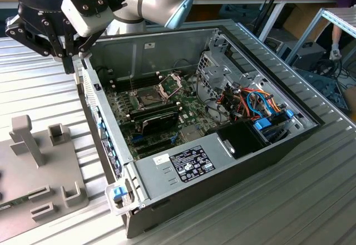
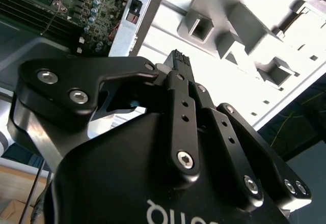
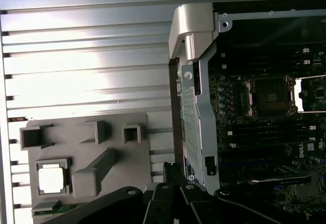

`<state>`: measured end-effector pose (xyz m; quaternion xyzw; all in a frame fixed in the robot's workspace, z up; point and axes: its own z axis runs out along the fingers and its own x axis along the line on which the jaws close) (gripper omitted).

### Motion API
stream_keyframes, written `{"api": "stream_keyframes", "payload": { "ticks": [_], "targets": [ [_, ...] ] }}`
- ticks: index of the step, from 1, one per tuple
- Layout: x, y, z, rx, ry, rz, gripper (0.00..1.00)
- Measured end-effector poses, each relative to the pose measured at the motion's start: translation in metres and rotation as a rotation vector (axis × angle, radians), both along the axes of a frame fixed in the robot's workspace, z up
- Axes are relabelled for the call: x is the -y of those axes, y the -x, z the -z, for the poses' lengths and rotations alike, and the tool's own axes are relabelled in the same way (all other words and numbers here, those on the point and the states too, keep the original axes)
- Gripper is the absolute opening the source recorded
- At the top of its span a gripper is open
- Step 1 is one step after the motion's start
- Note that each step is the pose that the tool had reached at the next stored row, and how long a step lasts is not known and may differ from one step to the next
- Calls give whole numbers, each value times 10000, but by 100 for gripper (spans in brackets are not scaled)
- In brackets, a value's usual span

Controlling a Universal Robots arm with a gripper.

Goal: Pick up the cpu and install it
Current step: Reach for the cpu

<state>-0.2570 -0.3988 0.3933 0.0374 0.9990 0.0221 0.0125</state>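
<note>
On the grey tray (image 3: 133, 165), the cpu (image 3: 52, 177) sits in a square recess; the jaws are closed, empty.

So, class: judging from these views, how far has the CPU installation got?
Done: the shiny hinged socket frame stands open beside the dark square socket. In hand: nothing; the black gripper hangs shut outside the open computer case. Left: the small silvery square cpu lies in the grey fixture plate.

1. Exterior view: bright, even light; the case (image 1: 233, 185) interior sits shaded.
2. First wrist view: glare whitens the table (image 3: 76, 66) beside the case.
3. Second wrist view: table beside the case blown white, gripper (image 2: 178, 59) dark.
</note>
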Motion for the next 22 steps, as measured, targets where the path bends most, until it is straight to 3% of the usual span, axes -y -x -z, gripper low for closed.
{"api": "stream_keyframes", "payload": {
  "ticks": [14, 22],
  "targets": [
    [0, 187, 0, 1, 0, 0, 11],
    [0, 218, 0, 0, 0, 0, 11]
  ]
}}
